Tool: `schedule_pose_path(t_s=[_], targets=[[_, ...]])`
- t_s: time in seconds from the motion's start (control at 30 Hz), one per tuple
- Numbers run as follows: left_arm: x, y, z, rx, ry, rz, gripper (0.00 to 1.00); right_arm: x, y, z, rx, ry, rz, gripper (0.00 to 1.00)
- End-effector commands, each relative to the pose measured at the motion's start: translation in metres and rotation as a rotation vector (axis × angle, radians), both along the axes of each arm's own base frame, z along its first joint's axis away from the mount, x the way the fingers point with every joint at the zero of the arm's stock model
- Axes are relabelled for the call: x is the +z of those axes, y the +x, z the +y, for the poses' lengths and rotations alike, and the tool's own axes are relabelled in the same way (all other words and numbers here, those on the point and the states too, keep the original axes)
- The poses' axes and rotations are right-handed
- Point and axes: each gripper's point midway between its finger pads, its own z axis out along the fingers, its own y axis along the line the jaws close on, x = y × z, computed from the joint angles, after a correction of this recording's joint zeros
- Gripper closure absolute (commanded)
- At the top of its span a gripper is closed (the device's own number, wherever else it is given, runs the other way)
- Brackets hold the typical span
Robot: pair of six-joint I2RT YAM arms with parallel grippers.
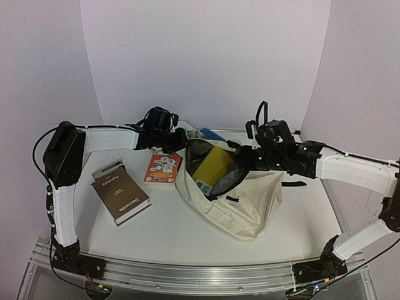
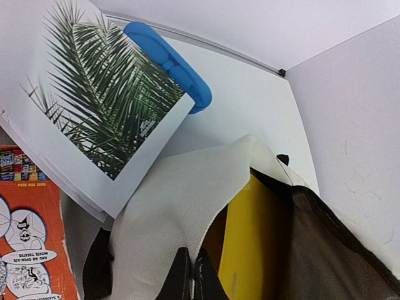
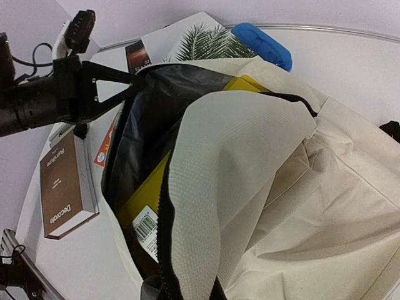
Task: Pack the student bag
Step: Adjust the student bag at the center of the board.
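The student bag (image 1: 250, 203), cream with a dark lining, lies in the middle of the table with its mouth held wide. My left gripper (image 2: 192, 257) is shut on the cream rim (image 2: 175, 206) at the mouth's far left side. On the right side my right gripper (image 3: 201, 292) is shut on the cream flap (image 3: 225, 175). A yellow book (image 1: 214, 165) stands inside the bag, its barcode label (image 3: 147, 226) showing in the right wrist view. Across the opening, that view also shows my left gripper (image 3: 128, 80) on the rim.
A brown book (image 1: 119, 194) and an orange booklet (image 1: 162, 167) lie left of the bag. A white book with a palm-leaf cover (image 2: 100, 106) and a blue case (image 2: 170, 65) lie behind the bag, near the back wall. A black strap (image 1: 294, 184) lies to the bag's right.
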Motion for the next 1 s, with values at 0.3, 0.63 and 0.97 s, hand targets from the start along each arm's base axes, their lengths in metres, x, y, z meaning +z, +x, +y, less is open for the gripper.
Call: schedule_pose_path(t_s=[0.3,0.63,0.97], targets=[[0.058,0.002,-0.004,-0.049,-0.13,-0.151,1.0,0.031,-0.002,-0.01,-0.053,0.064,-0.085,1.0],[-0.011,-0.103,0.032,-0.068,0.003,0.029,1.0,0.043,0.039,0.016,-0.053,-0.028,-0.163,1.0],[-0.018,-0.125,0.06,-0.09,0.222,-0.022,0.45,0.027,0.036,0.046,0.1,-0.038,-0.125,1.0]])
